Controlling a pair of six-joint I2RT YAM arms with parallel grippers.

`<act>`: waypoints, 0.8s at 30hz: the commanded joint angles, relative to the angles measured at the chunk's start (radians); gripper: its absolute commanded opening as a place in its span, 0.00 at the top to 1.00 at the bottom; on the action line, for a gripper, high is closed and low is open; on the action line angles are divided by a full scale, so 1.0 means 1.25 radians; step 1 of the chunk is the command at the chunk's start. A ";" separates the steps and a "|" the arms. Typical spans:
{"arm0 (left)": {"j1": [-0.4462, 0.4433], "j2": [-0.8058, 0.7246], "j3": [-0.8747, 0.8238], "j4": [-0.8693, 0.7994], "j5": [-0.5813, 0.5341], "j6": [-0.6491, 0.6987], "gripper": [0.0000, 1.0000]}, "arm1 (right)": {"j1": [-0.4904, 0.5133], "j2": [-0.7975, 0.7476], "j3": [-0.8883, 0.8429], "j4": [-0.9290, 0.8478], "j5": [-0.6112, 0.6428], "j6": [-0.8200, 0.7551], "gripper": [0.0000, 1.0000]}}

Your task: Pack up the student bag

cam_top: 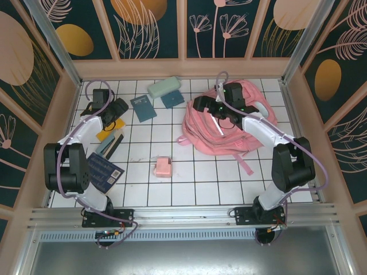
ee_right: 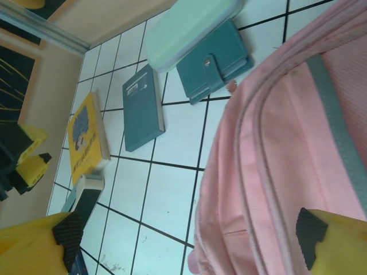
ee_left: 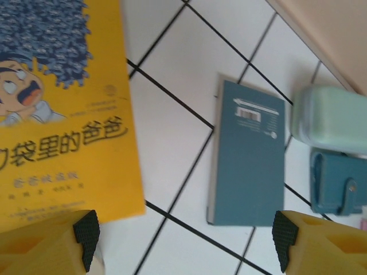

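Packing is barely getting under way, judging from the top view. The student bag (cam_top: 229,129) is lying slumped on the right half of the counter (cam_top: 189,189), well apart from the loose things on the left, probably so that each arm is working its own side. The right tool (cam_top: 211,110) is hovering over the bag's upper left part, a place that suits pulling the opening apart. The left tool (cam_top: 114,117) is hanging above the yellow book (cam_top: 105,135) near the far left corner. A teal book (cam_top: 143,107), a mint case (cam_top: 164,87) and a teal wallet (cam_top: 172,98) are sitting at the far side between the arms. A small pink box (cam_top: 163,167) is resting alone nearer the bases, and a dark notebook (cam_top: 105,169) is lying by the left arm.

From the left wrist, the left tool is standing released, its fingers (ee_left: 86,232) spread with only bare tile between them. The yellow book is lying flat just beside one finger and the teal book ahead. Beyond them the mint case and teal wallet are sitting close together, seemingly touching. The tool seems to be lining up for a pick, though which item I cannot tell.

From the right wrist, the right tool is gaping wide and grasping nothing, its pads (ee_right: 312,238) spread over pink fabric. A piped seam and a grey strip are running beneath it; whether the bag is open there I cannot tell.
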 commanded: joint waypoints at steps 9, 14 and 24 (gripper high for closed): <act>0.021 0.239 0.108 0.042 0.049 0.041 0.23 | 0.078 0.012 0.052 -0.005 0.064 0.006 0.01; 0.018 0.256 0.055 0.109 0.141 0.001 0.26 | 0.101 0.030 0.059 -0.014 0.062 0.010 0.01; -0.080 0.203 -0.070 0.172 0.231 -0.027 0.28 | 0.120 0.084 0.106 -0.021 0.072 0.026 0.01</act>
